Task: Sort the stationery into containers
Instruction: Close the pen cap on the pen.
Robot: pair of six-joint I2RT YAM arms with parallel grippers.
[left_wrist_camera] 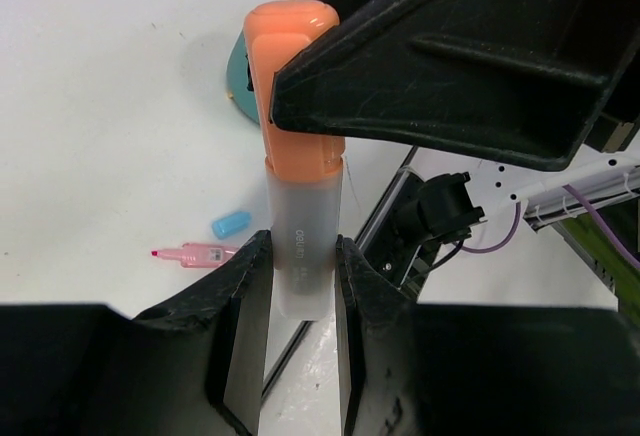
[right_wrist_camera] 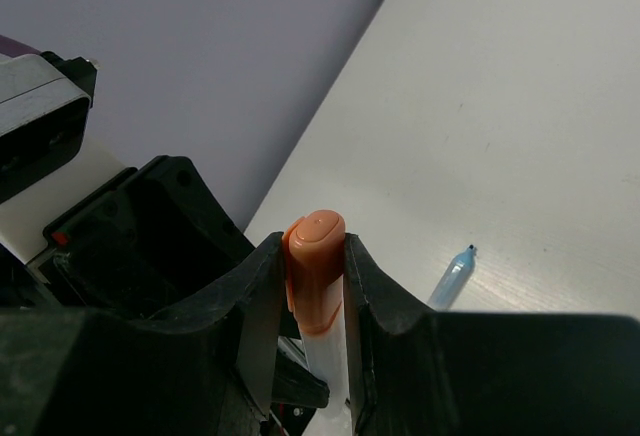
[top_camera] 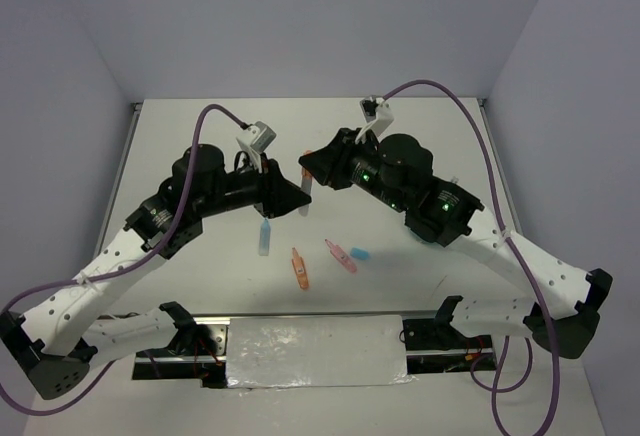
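Observation:
Both grippers hold one highlighter above the table's middle. It has an orange cap and a frosted white body. My left gripper is shut on the white body. My right gripper is shut on the orange cap. On the table lie a light blue tube, an orange highlighter, a pink highlighter and a small blue cap. The teal cup is mostly hidden by my right arm in the top view.
The pink highlighter and blue cap lie near the cup in the left wrist view. The blue tube shows in the right wrist view. A crinkled sheet covers the near edge between the arm bases.

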